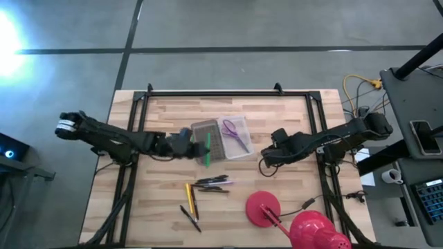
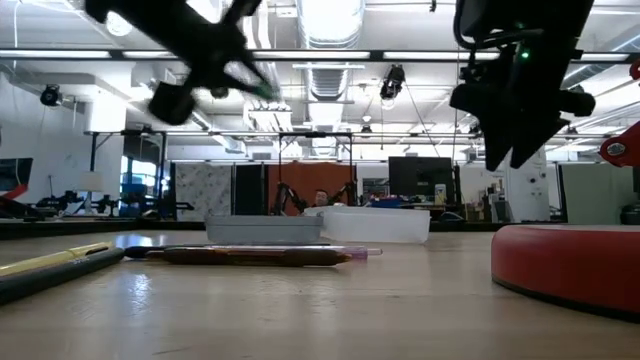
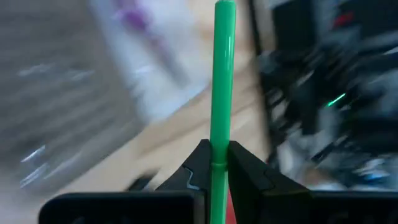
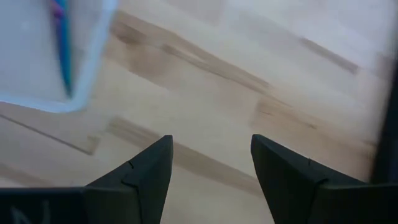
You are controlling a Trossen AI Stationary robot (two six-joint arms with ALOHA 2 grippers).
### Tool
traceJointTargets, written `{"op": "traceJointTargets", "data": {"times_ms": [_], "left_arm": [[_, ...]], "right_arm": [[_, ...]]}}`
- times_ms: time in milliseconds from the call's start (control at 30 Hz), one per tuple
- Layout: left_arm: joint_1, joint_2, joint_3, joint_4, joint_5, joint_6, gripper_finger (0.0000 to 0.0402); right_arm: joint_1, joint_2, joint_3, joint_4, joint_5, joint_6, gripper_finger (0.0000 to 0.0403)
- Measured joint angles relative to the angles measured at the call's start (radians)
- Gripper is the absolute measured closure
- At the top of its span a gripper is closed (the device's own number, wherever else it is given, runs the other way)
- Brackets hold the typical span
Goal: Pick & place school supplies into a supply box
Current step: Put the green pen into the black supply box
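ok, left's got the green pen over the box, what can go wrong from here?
1. The left gripper pinches the green pen near its middle, but it may still swing in the grip.
2. The pen hangs at the box near its lid; dropped here it may land on the lid or table.
3. The scissors already fill part of the box.

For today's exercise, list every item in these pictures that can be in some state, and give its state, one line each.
supply box: open, grey lid laid beside it
purple scissors: lying in the box
green pen: gripped, raised over the lid
left gripper: shut on the pen
right gripper: open, empty, right of the box
remaining pens: lying on the table
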Motion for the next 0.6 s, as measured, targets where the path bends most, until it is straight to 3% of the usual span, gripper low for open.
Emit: {"op": "traceJointTargets", "data": {"times_ms": [167,300,433,600], "left_arm": [[0.146,0.176,0.038,0.229,0.017,0.067,0.0387],[0.229,0.363,0.168,0.248,0.127,0.136,0.0387],[0.272,0.543,0.359,0.231,0.190,0.207,0.0384],[0.320,0.711,0.553,0.022,0.241,0.223,0.0382]], "right_arm": [[0.000,-0.016,0.013,-0.019,0.039,0.001,0.0194],[0.001,-0.051,0.023,-0.042,0.048,-0.029,0.0194],[0.000,-0.098,0.020,-0.064,0.048,-0.009,0.0194],[0.001,-0.142,0.019,-0.096,0.048,0.091,0.0194]]}}
